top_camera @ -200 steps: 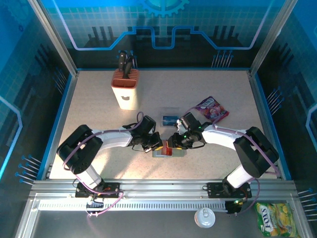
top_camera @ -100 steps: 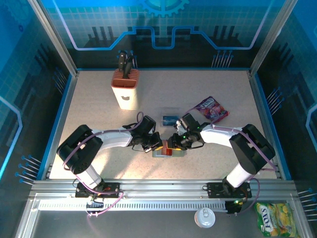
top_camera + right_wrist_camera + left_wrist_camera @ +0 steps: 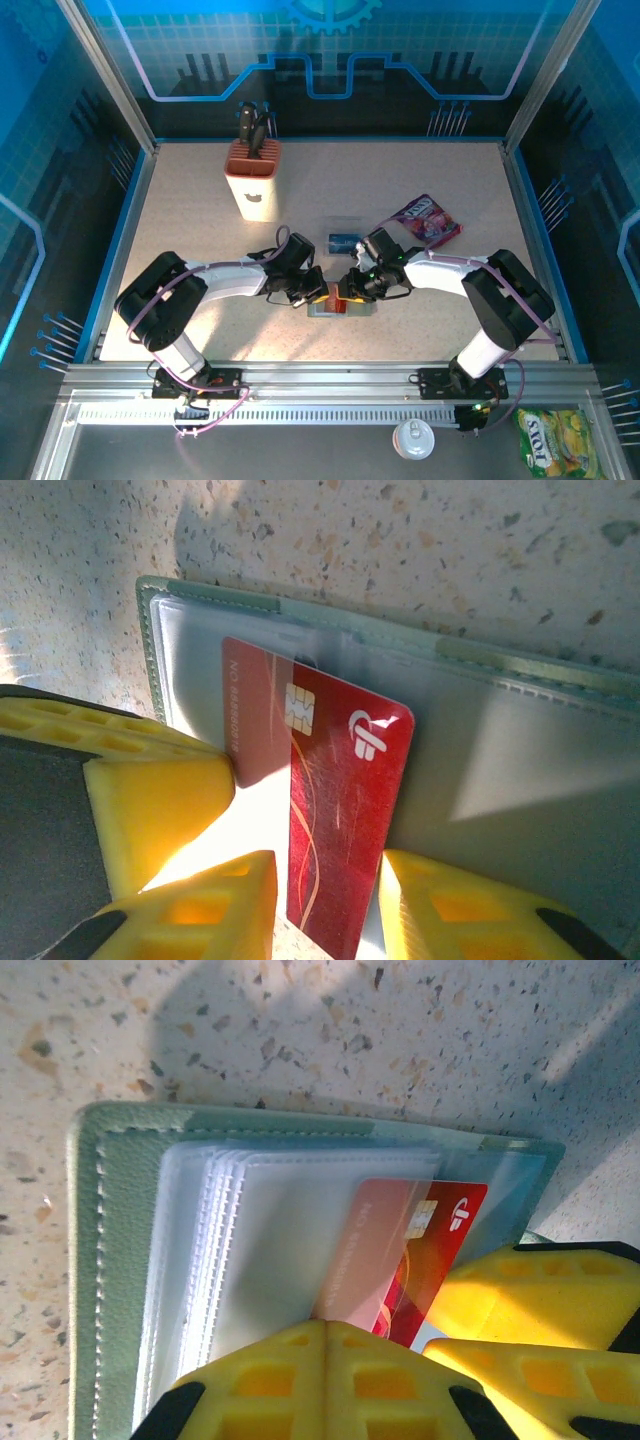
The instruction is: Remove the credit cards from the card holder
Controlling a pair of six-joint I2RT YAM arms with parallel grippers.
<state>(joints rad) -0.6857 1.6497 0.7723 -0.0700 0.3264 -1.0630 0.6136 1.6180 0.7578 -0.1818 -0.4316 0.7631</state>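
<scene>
Clenched left tool [image 3: 325, 1360] is pressing the card holder [image 3: 110, 1260]; right tool [image 3: 325, 910] is straddling 1 credit card [image 3: 340, 780], grip unclear.

Your left arm [image 3: 215, 280] and right arm [image 3: 455, 272] wear white link shells between rounded black joint housings, and a purple cable [image 3: 284, 236] loops along each one. Up close you see their fingers [image 3: 300, 1385] as bright yellow blocks, moulded with shallow rectangular pockets and backed by black mounts.
</scene>
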